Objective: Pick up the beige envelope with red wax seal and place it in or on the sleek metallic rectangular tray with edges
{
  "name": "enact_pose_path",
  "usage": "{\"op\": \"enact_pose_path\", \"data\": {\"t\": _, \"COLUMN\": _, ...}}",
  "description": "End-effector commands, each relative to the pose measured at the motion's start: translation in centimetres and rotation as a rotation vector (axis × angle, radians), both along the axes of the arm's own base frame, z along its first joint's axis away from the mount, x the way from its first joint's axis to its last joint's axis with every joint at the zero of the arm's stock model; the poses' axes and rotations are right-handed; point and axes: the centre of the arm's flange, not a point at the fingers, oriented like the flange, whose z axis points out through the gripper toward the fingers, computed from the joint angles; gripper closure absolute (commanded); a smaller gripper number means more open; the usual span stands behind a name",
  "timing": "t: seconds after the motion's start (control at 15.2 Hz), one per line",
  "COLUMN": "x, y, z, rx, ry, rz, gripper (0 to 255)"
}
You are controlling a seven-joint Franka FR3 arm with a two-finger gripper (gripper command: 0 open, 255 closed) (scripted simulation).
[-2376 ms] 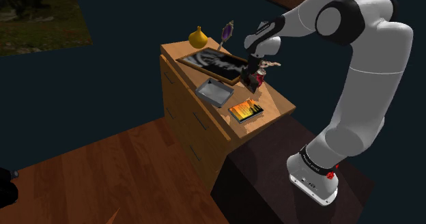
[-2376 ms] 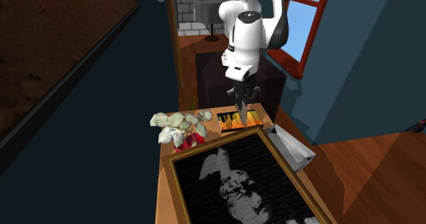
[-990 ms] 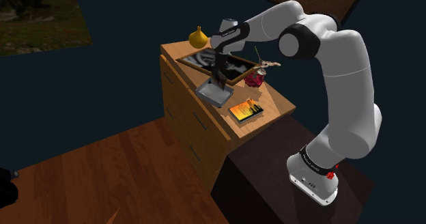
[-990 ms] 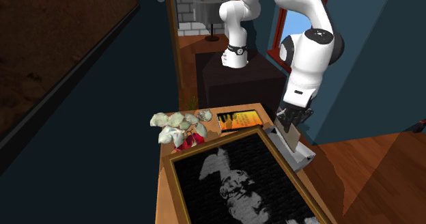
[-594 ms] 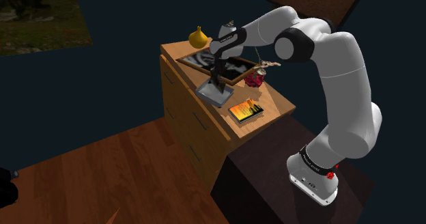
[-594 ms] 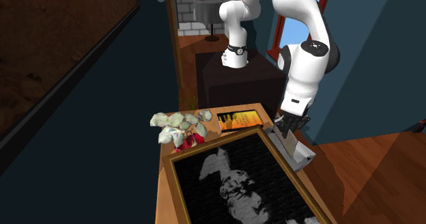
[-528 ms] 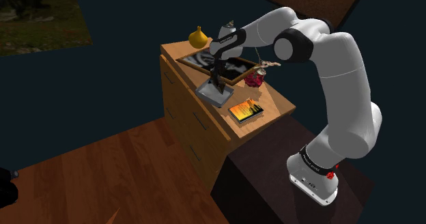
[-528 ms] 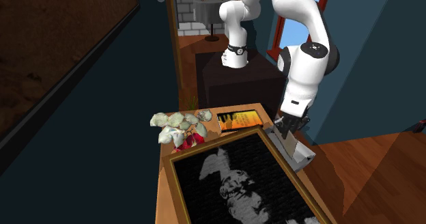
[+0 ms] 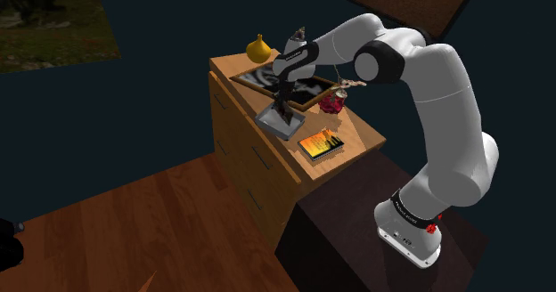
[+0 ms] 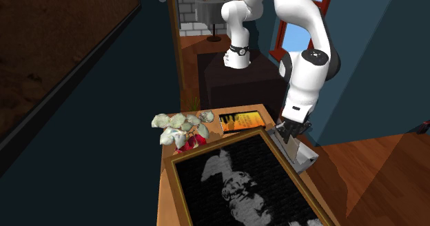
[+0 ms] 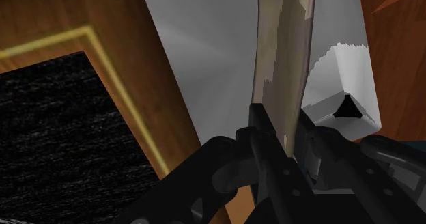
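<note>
**Ana:** Jaws clamped, or apart?

**Ben:** Clamped on the envelope (image 11: 283, 52). In the wrist view the gripper (image 11: 281, 123) pinches one end of it. The rest runs straight out from the fingers, edge-on, beige with darker patches.

**Ana:** So where is the envelope?

**Ben:** Over the tray (image 11: 205, 45). The tray's grey floor lies right behind it, and a raised corner of the rim shows beside the fingers. I cannot tell whether the far end touches the floor.

**Ana:** And from outside?

**Ben:** In the shoulder view the gripper (image 9: 283, 112) points down into the tray (image 9: 272, 125). The tray sits at the front edge of the dresser (image 9: 356, 132), just beside the framed picture (image 9: 257, 76). In the second exterior view the envelope (image 10: 295, 149) hangs from the gripper (image 10: 292, 138), with its lower end inside the tray (image 10: 309, 159).

**Ana:** What else is on the dresser?

**Ben:** An orange book (image 9: 321, 144) lies at the end nearer the stand (image 9: 347, 237). A red pot (image 9: 331, 103) with pale leaves stands by the picture's corner, and a yellow gourd (image 9: 258, 49) stands at the far end. All three are apart from the tray.
</note>
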Motion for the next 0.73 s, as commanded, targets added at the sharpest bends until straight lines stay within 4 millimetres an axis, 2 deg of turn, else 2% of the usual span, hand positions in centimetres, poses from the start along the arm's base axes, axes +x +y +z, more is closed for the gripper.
{"op": "enact_pose_path", "data": {"t": 0.0, "x": 0.0, "y": 0.0, "z": 0.0, "rx": 0.000, "ry": 0.000, "rz": 0.000, "gripper": 255}}
{"op": "enact_pose_path", "data": {"t": 0.07, "x": 0.0, "y": 0.0, "z": 0.0, "rx": 0.000, "ry": 0.000, "rz": 0.000, "gripper": 255}}
{"op": "enact_pose_path", "data": {"t": 0.13, "x": 0.0, "y": 0.0, "z": 0.0, "rx": 0.000, "ry": 0.000, "rz": 0.000, "gripper": 0}}
{"op": "enact_pose_path", "data": {"t": 0.46, "x": 0.0, "y": 0.0, "z": 0.0, "rx": 0.000, "ry": 0.000, "rz": 0.000, "gripper": 0}}
{"op": "enact_pose_path", "data": {"t": 0.66, "x": 0.0, "y": -0.2, "z": 4.0, "rx": 0.000, "ry": 0.000, "rz": 0.000, "gripper": 0}}
